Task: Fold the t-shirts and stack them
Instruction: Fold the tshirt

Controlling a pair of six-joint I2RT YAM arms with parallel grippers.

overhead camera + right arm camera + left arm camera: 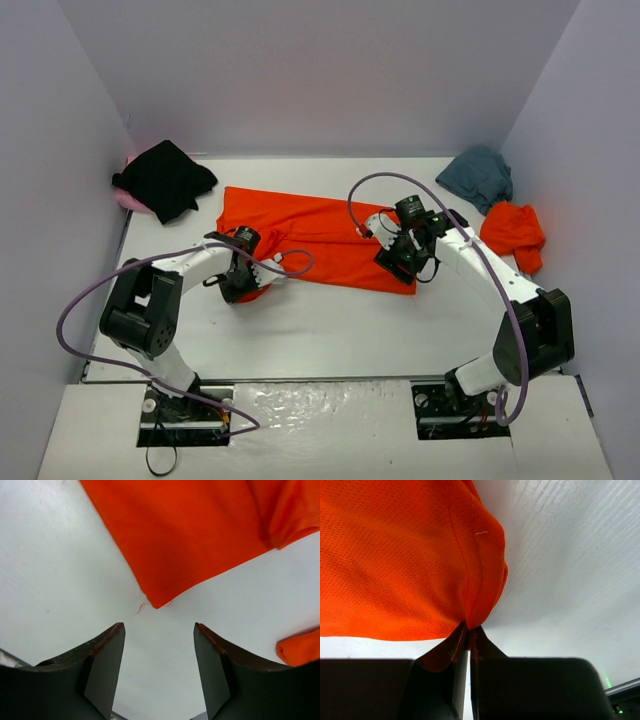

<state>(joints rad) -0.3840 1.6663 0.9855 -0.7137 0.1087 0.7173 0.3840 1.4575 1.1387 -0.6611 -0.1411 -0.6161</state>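
A bright orange-red t-shirt lies spread across the middle of the table. My left gripper is shut on its left sleeve edge. My right gripper is open just above the table, its jaws wide apart short of the shirt's near right corner. A second orange-red t-shirt lies crumpled at the right; an edge of it also shows in the right wrist view. A teal-grey t-shirt lies at the back right. A black t-shirt lies on a pink one at the back left.
Grey walls close in the table on the left, back and right. The white table top shows bare between the spread shirt and the arm bases. Purple cables loop from both arms.
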